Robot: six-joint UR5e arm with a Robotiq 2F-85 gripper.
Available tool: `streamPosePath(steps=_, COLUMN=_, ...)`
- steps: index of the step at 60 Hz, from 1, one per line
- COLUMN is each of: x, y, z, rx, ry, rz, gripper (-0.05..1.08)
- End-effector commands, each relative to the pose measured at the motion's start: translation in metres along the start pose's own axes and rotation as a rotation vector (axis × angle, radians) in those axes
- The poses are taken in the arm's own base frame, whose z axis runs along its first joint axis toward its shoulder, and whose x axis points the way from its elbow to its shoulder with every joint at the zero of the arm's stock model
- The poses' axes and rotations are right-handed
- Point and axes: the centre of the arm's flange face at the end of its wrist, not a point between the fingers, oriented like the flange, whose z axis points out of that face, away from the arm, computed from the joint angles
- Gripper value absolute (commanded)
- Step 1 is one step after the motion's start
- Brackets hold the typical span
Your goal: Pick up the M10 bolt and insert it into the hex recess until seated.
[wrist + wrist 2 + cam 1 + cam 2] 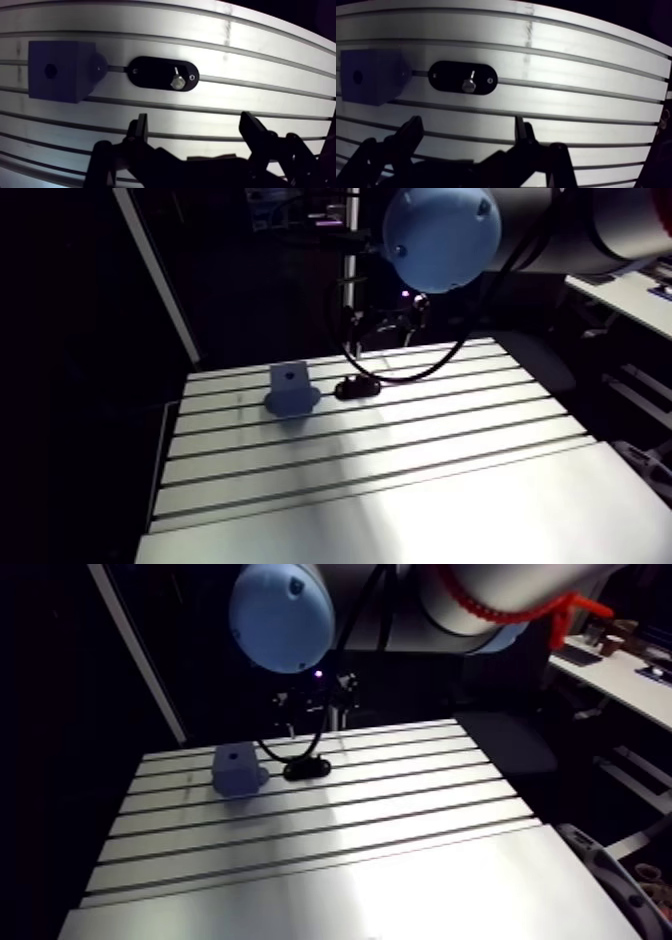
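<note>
Now, bolt: small silver hex-headed bolt (pixel 176 80), resting on a black oval plate (pixel 150 75), at the plate's end away from the block; nothing grips it.
Plate: flat near the far edge of the slotted aluminium table (pixel 400 488).
Block: blue block (pixel 55 70) with a dark hole in its face, just beside the plate, toward the table's far left corner.
Gripper: black two-finger gripper (pixel 194 120), fingers spread wide and empty, above bare table on the plate's near side.

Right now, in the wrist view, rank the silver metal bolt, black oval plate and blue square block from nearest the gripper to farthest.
1. Silver metal bolt, just ahead of the gripper.
2. Black oval plate, under the bolt; too close to call.
3. Blue square block, beside the plate, farthest.
</note>
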Motion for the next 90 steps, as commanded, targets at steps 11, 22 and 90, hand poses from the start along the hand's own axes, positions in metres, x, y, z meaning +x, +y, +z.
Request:
streamPosePath(steps=11, x=0.005, y=-0.001, z=0.018, rx=0.006, ry=0.009, rz=0.004, gripper=0.13)
streamPosePath(steps=22, x=0.008, y=-0.001, z=0.022, rx=0.003, ry=0.023, rz=0.029, gripper=0.27)
streamPosePath(steps=90, x=0.015, y=-0.007, z=0.052, rx=0.009, ry=0.0, rz=0.023, gripper=0.45)
